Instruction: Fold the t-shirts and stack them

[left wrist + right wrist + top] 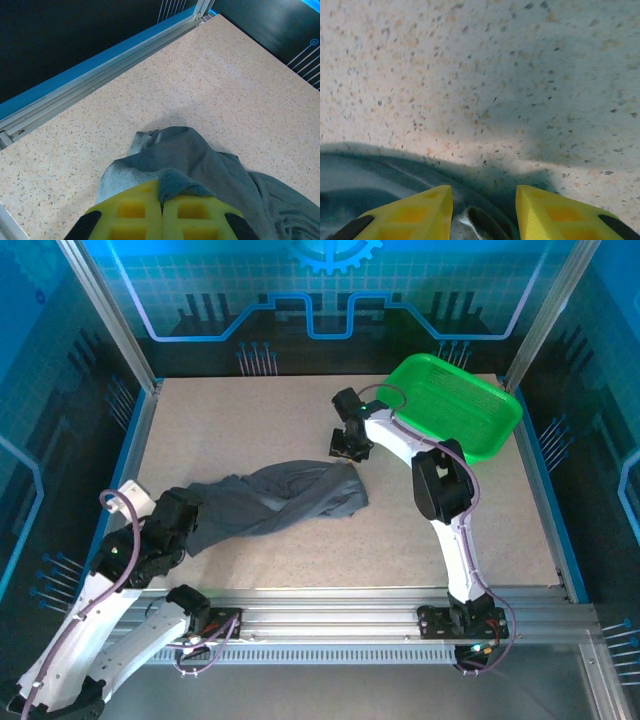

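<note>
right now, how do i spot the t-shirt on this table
Look at the speckled beige table. Left of its middle lies the t-shirt, a crumpled heap with one end pinched in the left fingers. It is soft dark grey cloth, unlike the bright green basket at the far right corner.

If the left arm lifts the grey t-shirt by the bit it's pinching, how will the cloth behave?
Probably floppy: the t-shirt lies twisted and creased on the table, so it should drape. Likely light: the left gripper pinches just a thin fold. Pushed, it would probably bunch rather than slide.
</note>
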Controlling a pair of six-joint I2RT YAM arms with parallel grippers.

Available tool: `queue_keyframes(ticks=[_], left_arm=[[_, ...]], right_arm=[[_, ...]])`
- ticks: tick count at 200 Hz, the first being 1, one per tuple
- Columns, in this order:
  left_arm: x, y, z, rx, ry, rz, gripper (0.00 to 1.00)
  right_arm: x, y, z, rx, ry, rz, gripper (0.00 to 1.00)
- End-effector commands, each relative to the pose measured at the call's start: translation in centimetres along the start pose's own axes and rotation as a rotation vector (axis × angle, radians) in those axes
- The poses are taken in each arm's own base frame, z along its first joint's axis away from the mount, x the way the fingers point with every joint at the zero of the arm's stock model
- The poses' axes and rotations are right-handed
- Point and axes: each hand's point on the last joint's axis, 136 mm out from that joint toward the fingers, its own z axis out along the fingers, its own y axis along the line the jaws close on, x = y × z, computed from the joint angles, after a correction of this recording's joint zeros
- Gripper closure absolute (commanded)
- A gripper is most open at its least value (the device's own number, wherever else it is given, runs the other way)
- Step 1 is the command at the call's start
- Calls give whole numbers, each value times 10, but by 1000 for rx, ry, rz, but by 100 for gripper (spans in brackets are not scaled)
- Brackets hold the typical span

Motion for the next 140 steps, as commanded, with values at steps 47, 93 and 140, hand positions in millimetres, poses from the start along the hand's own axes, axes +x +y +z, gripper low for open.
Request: queue_keyframes(ticks=[47, 93, 140], left_arm=[[3, -6, 4, 2, 8, 37, 100], [4, -7, 5, 3, 14, 38, 100], [14, -13, 8, 27, 53, 45, 100]], right_arm=[[13, 0, 1, -40, 50, -116, 68], [14, -3, -1, -22, 51, -108, 86], [-6, -3, -31, -7, -59, -106, 100]])
